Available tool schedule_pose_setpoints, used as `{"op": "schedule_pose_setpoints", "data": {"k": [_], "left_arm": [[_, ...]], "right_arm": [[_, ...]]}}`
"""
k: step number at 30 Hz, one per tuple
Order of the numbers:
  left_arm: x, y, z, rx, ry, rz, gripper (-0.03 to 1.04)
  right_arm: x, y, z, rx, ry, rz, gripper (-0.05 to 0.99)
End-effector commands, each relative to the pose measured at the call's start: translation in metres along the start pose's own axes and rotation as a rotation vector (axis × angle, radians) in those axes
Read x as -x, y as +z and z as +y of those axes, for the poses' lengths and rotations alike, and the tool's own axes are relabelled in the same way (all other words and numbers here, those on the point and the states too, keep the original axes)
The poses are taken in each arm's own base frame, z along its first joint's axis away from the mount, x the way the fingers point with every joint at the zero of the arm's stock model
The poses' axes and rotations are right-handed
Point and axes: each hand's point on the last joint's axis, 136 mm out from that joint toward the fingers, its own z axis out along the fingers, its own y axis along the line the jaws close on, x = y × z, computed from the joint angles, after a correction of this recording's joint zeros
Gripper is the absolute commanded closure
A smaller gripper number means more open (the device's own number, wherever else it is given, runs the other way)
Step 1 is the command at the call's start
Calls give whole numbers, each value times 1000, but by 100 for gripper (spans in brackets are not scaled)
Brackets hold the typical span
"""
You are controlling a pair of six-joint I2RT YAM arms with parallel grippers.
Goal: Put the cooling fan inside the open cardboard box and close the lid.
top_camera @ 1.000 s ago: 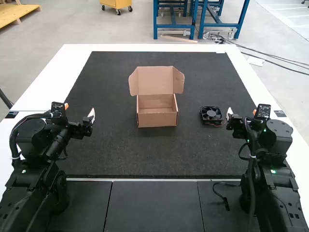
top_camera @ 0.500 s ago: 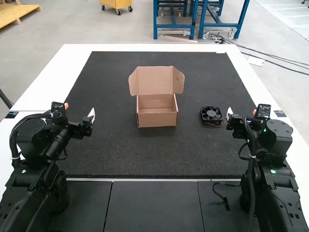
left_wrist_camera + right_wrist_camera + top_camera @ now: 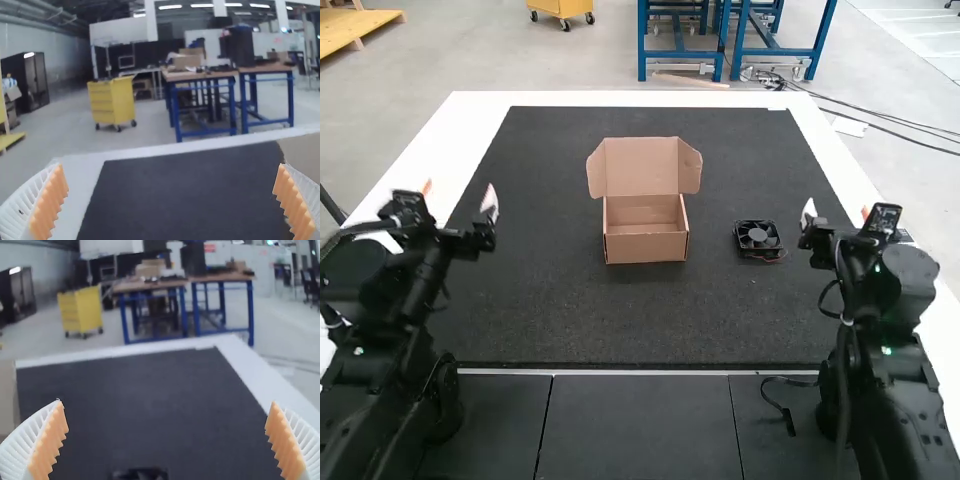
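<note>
Black jointed arms (image 3: pixel 415 285), white ribbed jaws, orange pads (image 3: pixel 50 202), looping black cables (image 3: pixel 823 300)

A small brown cardboard box (image 3: pixel 645 228) stands upright mid-mat, lid raised at its far edge with side flaps spread and interior empty, while a square black plastic cooling fan (image 3: pixel 758 237) lies flat on the mat near its right, apart from it.

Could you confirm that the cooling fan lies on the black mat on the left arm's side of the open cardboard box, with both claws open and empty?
Not quite: the high view shows the cooling fan on the right arm's side of the open cardboard box, not the left. It does lie on the black mat, and the left claw and right claw are open and empty.
</note>
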Motion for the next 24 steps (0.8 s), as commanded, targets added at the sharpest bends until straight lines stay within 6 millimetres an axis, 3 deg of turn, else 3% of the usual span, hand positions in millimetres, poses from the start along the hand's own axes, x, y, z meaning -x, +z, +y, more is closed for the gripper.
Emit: {"op": "schedule_pose_setpoints", "data": {"k": [1,6,7,9,12,13,17,19,24], "left_arm": [[46,8,9,35,-2,-39,4],[96,34,22,71,-4,-17,4],[110,39,26,89,-5,-25,4],[127,50,39,156,-4,-12,4],[107,70,38,140,17,147,4],[101,75,23,55,12,184,4],[82,82,14,14,-3,275,4],[70,85,2,-37,-8,331,4],[46,84,-44,-207,-13,446,4]], "right_arm": [[59,9,2,-15,18,-46,3],[130,35,12,-12,44,55,3],[137,39,14,-12,36,96,3],[128,42,30,70,28,236,3],[118,35,31,63,42,343,3],[108,32,28,46,47,389,3],[90,26,16,-14,36,484,3],[88,26,4,-76,-21,516,3],[87,36,2,-87,-29,609,3]]}}
